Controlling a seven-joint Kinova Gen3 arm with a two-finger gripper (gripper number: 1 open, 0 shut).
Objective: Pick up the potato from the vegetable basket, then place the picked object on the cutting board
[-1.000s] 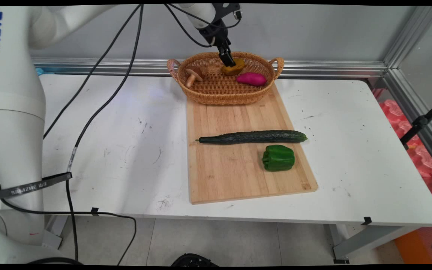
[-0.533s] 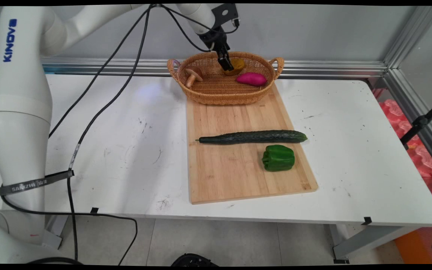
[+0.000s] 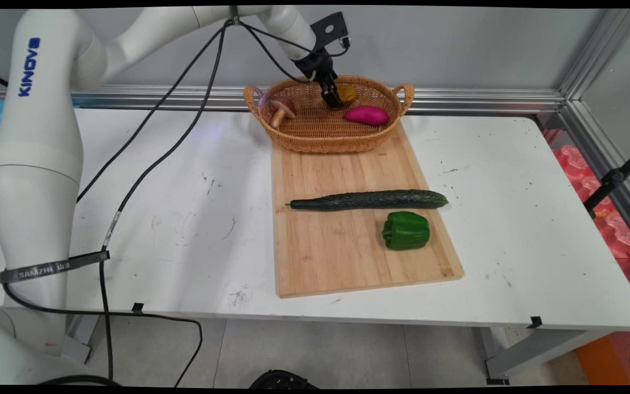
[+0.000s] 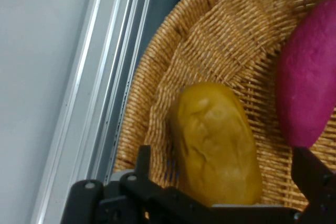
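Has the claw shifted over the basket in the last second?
Yes. The claw has drawn slightly back toward the basket's far rim, off the yellow potato.

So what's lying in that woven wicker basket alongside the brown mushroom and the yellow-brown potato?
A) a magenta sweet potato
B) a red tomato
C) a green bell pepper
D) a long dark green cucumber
A: a magenta sweet potato lies in the woven wicker basket, while the long dark green cucumber and green bell pepper lie on the wooden cutting board.
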